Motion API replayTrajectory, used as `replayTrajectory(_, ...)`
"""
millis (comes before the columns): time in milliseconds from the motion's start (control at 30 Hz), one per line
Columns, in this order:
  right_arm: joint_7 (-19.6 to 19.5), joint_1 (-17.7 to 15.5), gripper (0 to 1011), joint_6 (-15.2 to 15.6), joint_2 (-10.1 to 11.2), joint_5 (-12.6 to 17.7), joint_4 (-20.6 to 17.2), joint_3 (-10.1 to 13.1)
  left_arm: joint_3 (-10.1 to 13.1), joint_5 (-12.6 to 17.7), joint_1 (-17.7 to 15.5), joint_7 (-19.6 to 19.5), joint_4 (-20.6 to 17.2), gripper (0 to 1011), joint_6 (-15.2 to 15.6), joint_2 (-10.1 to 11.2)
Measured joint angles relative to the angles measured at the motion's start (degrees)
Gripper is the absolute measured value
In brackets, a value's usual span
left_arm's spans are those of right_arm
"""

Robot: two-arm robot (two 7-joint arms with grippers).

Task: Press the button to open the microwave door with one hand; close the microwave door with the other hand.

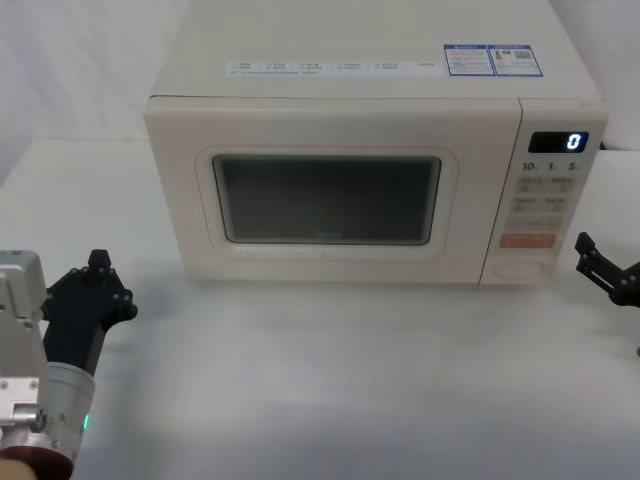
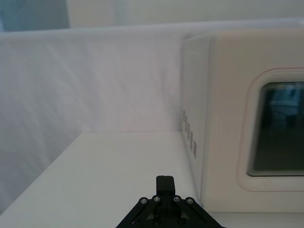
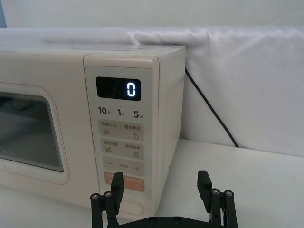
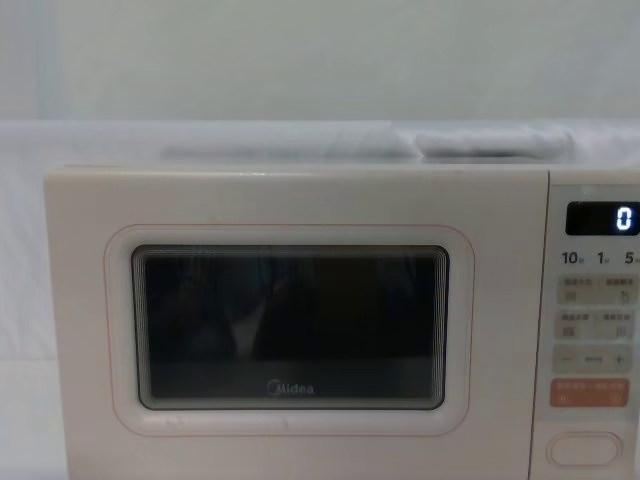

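The cream microwave stands at the middle of the table with the microwave door (image 1: 325,200) (image 4: 290,330) flush against its body. The button (image 1: 523,267) (image 4: 584,448) (image 3: 132,208) is the wide oval key at the bottom of the control panel, under the orange key (image 1: 526,240). My right gripper (image 1: 603,262) (image 3: 160,186) hovers open just right of the panel's lower corner, short of the button and touching nothing. My left gripper (image 1: 97,264) (image 2: 165,182) sits shut and empty near the table's front left, well clear of the door.
The display (image 1: 558,142) reads 0. A black cable (image 3: 209,107) runs down the white backdrop behind the microwave's right side. White table surface (image 1: 330,370) spreads in front of the microwave.
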Motion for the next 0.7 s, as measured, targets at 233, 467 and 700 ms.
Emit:
replayTrajectory(233,0.00,0.00,1002,0.00,0.00,0.00,0.00,0.00,-0.62,0.59,-1.09,0.90,1.19,0,0.55,-1.92)
replayTrajectory(467,0.00,0.00,1002,0.00,0.00,0.00,0.00,0.00,-1.58,-1.70,-1.34,-2.63,1.17,0,2.83,-2.09)
replayTrajectory(700,0.00,0.00,1002,0.00,0.00,0.00,0.00,0.00,-1.56,-2.50,-1.52,-5.20,1.51,0,3.38,-0.74)
